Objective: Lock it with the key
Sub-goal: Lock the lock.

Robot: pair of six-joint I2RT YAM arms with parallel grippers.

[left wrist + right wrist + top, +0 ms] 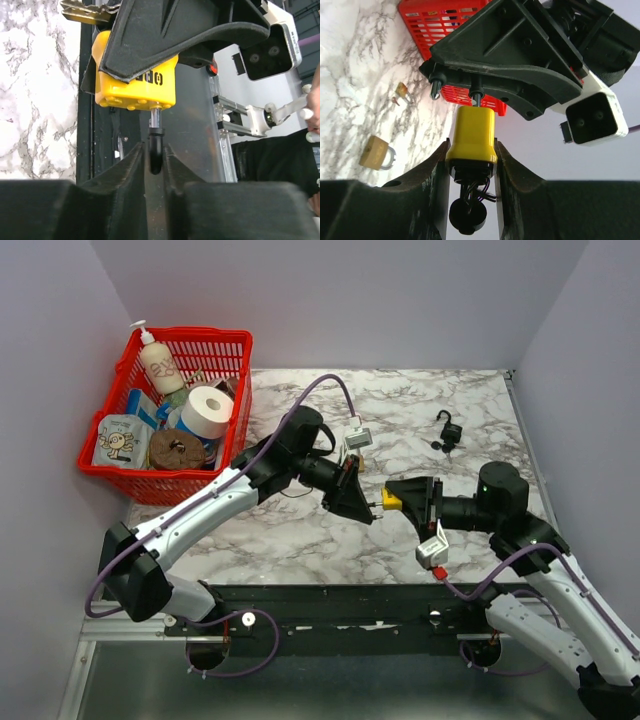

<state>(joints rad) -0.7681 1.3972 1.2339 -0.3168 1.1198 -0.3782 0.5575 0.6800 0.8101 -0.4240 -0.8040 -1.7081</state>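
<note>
Marble tabletop; blocky yellow padlock; key

Yellow padlock is clamped in right claw, held off the worktop, keyhole end faced toward left claw. Black-headed key is seated in keyhole, head flanked by left claw's fingers.

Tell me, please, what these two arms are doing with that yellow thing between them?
The right end effector holds a yellow padlock in the air above the marble table. The left end effector faces it, fingers closed around the black head of the key, whose shaft sits in the padlock's keyhole. Whether the key has been turned cannot be told from here.
</note>
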